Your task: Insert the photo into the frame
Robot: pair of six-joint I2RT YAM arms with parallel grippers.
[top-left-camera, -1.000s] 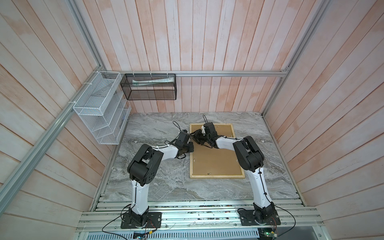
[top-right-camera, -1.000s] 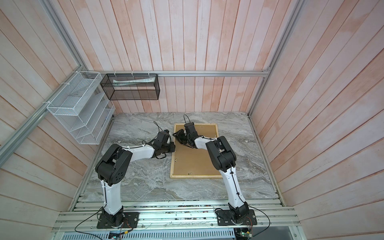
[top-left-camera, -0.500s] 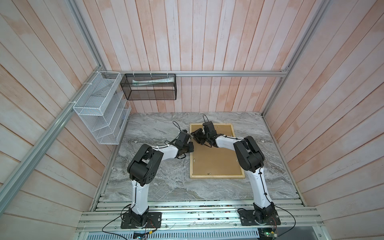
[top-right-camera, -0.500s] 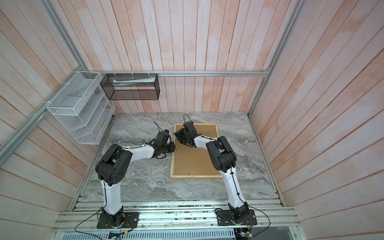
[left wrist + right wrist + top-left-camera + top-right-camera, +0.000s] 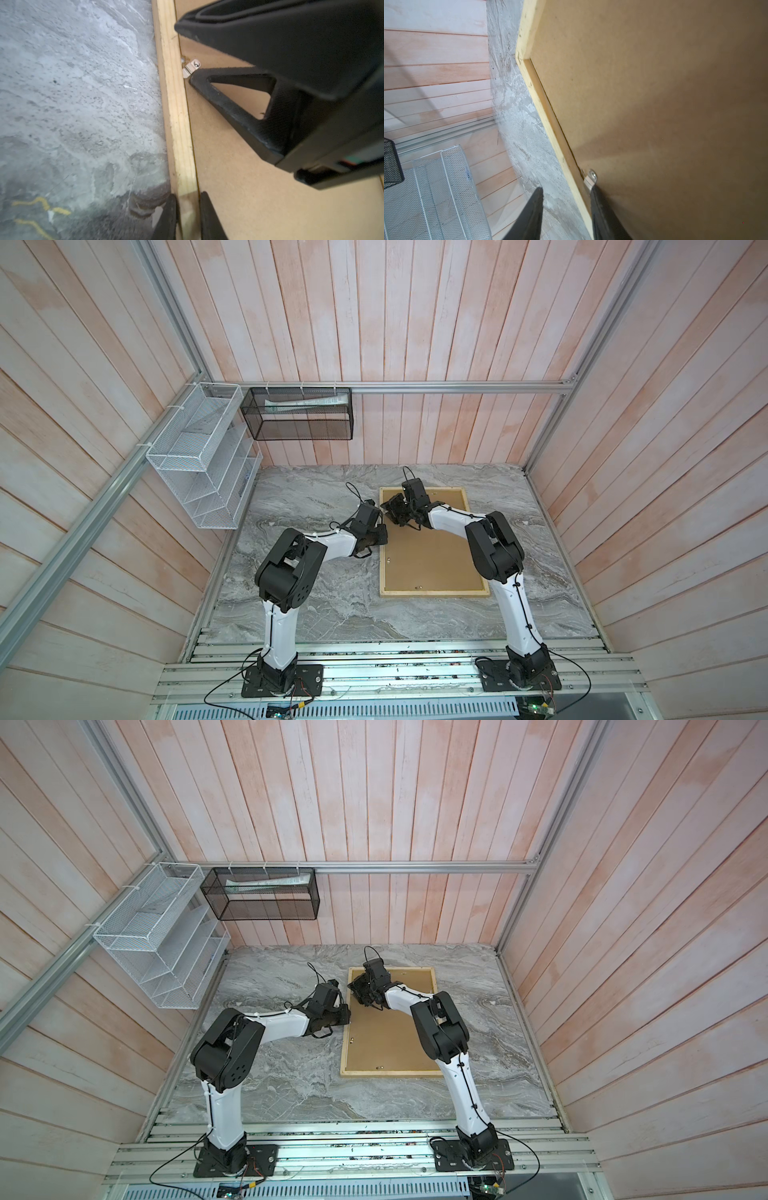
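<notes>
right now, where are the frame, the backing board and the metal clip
frame [image 5: 178, 116], left wrist view, on the pale wood side rail
backing board [image 5: 432, 568], in a top view, on its bare brown middle
metal clip [image 5: 192, 67], left wrist view, on the silver tab beside the rail

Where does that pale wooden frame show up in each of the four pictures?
Top view: frame lies flat on the marble, near the centre.
Top view: same spot.
Left wrist: pale strip between marble and board.
Right wrist: slanted pale strip, likewise.
Shared landmark: the brown backing board inside it.
</notes>
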